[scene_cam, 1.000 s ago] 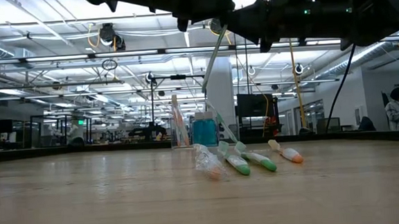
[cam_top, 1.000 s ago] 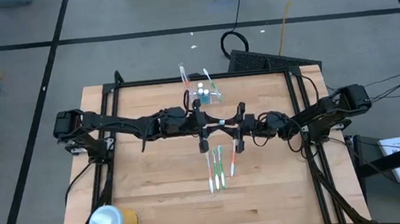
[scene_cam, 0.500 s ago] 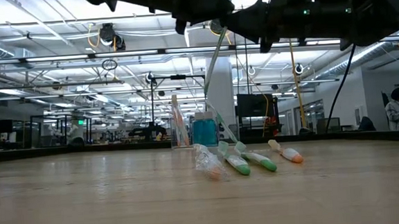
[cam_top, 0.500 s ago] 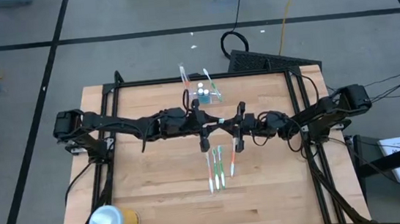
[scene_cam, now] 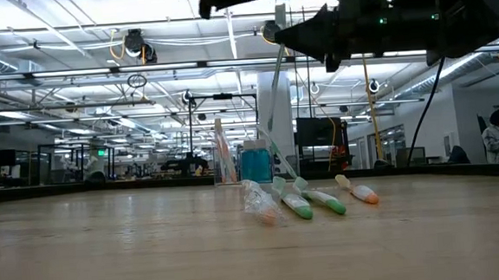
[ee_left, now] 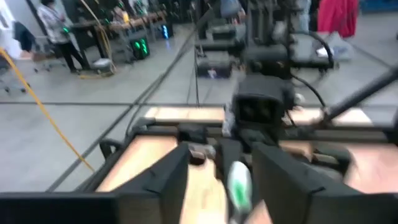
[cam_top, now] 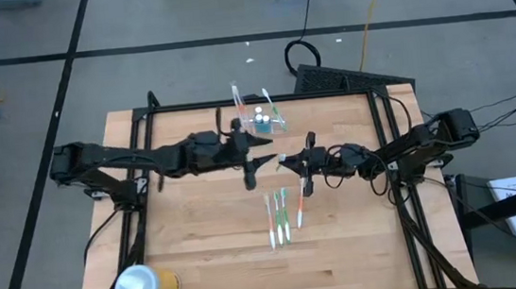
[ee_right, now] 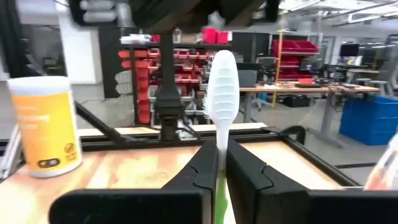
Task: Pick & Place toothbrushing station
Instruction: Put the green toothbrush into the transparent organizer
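From above, the station (cam_top: 260, 120) sits near the table's (cam_top: 200, 235) far edge, brushes standing in it; the left gripper (cam_top: 252, 160) hovers just before it, the right gripper (cam_top: 283, 162) close by holding a toothbrush (cam_top: 279, 159). Low down, loose brushes (scene_cam: 310, 201) lie before the station (scene_cam: 253, 164). The left wrist shows fingers (ee_left: 163, 180) apart. The right wrist shows fingers (ee_right: 205, 168) clamped on the toothbrush (ee_right: 221, 81).

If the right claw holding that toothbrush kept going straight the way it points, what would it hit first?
Probably the left gripper. The right gripper, shut on a white toothbrush, points across the table at it. Their heights look similar, though depth is unclear.
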Tool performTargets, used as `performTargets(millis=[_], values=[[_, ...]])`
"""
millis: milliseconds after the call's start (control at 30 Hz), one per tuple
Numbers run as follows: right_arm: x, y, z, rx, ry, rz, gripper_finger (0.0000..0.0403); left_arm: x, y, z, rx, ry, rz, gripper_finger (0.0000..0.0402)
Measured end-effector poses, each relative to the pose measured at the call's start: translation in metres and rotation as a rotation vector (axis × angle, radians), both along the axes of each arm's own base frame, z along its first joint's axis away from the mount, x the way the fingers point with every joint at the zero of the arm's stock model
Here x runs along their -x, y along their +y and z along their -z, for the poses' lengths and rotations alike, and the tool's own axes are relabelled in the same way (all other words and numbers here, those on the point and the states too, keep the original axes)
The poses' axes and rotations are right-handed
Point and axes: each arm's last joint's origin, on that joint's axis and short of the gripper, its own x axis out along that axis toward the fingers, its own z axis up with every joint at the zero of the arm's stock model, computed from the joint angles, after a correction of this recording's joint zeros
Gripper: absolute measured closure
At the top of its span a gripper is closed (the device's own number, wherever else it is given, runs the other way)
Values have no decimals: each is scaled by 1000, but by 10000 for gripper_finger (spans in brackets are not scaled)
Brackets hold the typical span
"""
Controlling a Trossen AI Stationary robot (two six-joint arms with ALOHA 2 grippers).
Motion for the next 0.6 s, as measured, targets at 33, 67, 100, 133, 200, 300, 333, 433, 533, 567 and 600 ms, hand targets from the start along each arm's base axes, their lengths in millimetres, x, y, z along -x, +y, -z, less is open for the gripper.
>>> performTargets(millis=[33, 67, 100, 133, 200, 300, 333, 433, 533, 567, 600], values=[[0, -1, 1, -2, 11, 4, 392, 5, 0, -3, -5, 12, 2, 203], [0, -2, 3, -7, 23, 8, 392, 9, 0, -7, -10, 9, 4, 189], [0, -3, 3, -12, 29, 10, 392, 15, 0, -12, -19, 12, 7, 177], [0, -4, 4, -15, 31, 13, 392, 22, 0, -17, -27, 29, 8, 166], [-1, -6, 4, -25, 37, 18, 391, 29, 0, -20, -38, 49, -1, 150], [-1, -11, 6, -52, 56, 35, 391, 37, 2, -17, -63, 113, -31, 136], [-1, -14, 7, -69, 64, 47, 391, 37, 3, -15, -69, 113, -43, 134], [0, -29, 11, -130, 87, 92, 391, 39, 13, 2, -74, 156, -78, 131], [3, -48, 13, -177, 93, 112, 390, 43, 27, 27, -70, 213, -120, 131], [4, -55, 13, -189, 93, 124, 390, 44, 32, 33, -67, 215, -132, 131], [5, -61, 13, -193, 86, 143, 390, 46, 37, 37, -61, 212, -145, 130]])
